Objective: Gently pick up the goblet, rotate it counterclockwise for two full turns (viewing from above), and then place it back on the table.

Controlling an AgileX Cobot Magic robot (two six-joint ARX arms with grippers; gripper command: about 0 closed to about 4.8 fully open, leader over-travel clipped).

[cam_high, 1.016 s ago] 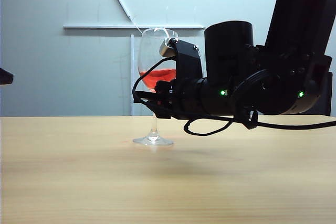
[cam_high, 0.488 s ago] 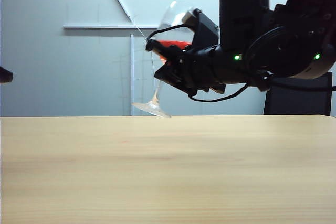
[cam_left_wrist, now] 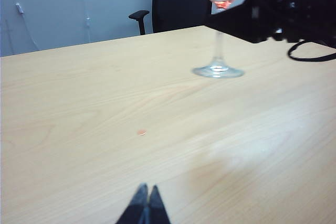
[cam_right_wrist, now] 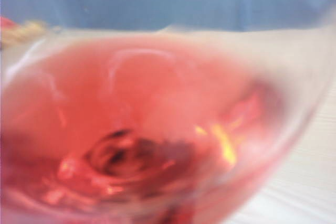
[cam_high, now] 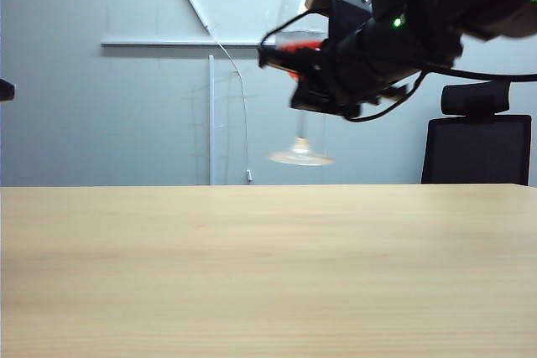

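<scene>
The goblet [cam_high: 300,157], a clear stemmed glass with red liquid, hangs upright well above the tan table [cam_high: 252,274]. My right gripper [cam_high: 285,58] comes in from the right and is shut around the stem just below the bowl. In the left wrist view the goblet [cam_left_wrist: 218,70] shows its foot and stem below the black right gripper [cam_left_wrist: 252,19]. The right wrist view is filled with the goblet's [cam_right_wrist: 136,129] red bowl, and the fingers are hidden there. My left gripper [cam_left_wrist: 147,190] is shut and holds nothing, well above the table [cam_left_wrist: 79,103], far from the glass.
A black office chair [cam_high: 478,148] stands behind the table's far edge at the right. A thin white upright rail [cam_high: 211,119] runs along the back wall. A small red spot [cam_left_wrist: 142,132] lies on the wood.
The right gripper has lifted the goblet off the table, up and to the right. The glass leaned half a second ago and now hangs upright. The left gripper has risen a little.
</scene>
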